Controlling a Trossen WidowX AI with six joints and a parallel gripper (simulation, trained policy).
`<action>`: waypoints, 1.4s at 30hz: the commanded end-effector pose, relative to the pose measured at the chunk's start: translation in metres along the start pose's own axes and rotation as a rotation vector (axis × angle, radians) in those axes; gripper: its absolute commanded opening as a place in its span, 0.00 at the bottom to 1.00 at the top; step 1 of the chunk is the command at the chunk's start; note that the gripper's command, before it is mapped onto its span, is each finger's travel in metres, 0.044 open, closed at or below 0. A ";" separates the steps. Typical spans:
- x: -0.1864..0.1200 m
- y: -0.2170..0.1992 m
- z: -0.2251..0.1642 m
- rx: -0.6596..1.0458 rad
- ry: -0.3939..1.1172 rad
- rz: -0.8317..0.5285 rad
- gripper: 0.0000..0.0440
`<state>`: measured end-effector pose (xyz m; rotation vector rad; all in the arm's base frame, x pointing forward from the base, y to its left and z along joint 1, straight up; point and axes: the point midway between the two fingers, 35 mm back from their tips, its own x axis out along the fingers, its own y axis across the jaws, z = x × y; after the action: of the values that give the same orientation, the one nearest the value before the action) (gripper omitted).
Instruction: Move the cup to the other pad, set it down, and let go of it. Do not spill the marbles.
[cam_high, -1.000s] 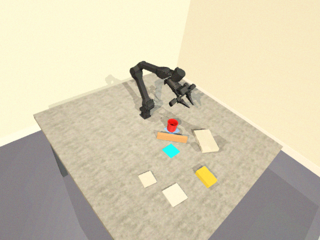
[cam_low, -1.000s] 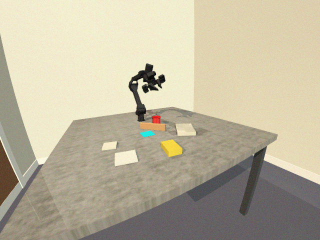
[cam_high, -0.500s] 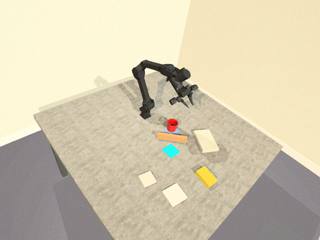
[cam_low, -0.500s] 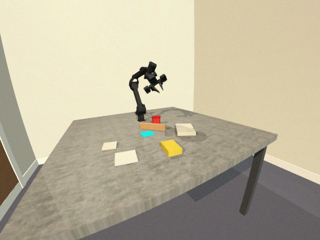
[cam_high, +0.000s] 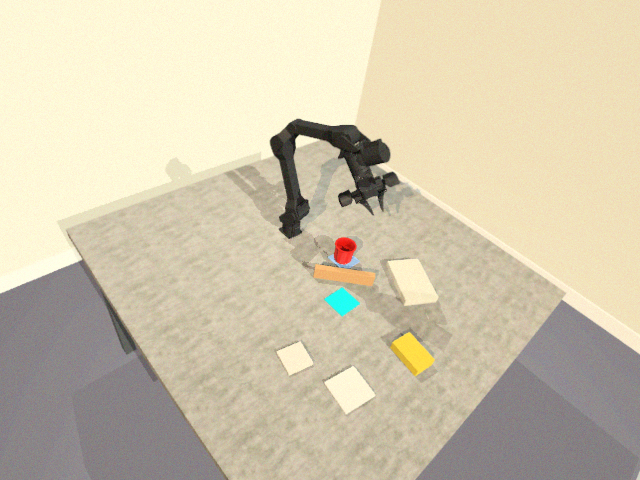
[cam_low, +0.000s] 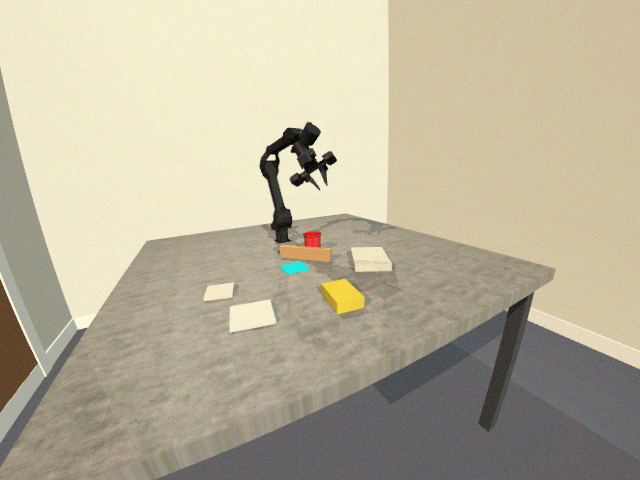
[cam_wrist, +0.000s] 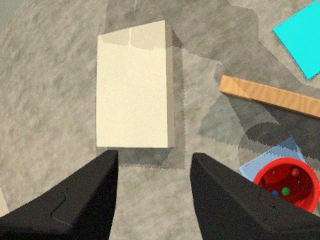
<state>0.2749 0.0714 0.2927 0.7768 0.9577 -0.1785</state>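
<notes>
While the hand (cam_high: 377, 212) (cam_low: 323, 188) (cam_wrist: 154, 162) hovers, air surrounds its fingertips.

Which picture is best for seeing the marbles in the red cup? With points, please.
The wrist view. It looks down into the red cup (cam_high: 343, 256) (cam_low: 312, 240) (cam_wrist: 314, 192), so you see marbles (cam_wrist: 285, 191), like a green one and a blue one. The top view shows the cup's dark inside, but no clear marbles. The exterior view shows only its side and rim.

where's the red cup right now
In the top view, the red cup stands upright on the blue pad, just behind the orange bar, on the side toward the arm's base.
</notes>
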 end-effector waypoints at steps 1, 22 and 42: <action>0.001 -0.002 -0.006 0.043 0.046 -0.048 0.30; 0.020 -0.039 -0.023 0.154 0.195 -0.342 0.31; 0.033 -0.078 -0.032 0.236 0.269 -0.572 0.32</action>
<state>0.2405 0.0462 0.2232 0.7418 1.3960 -0.6631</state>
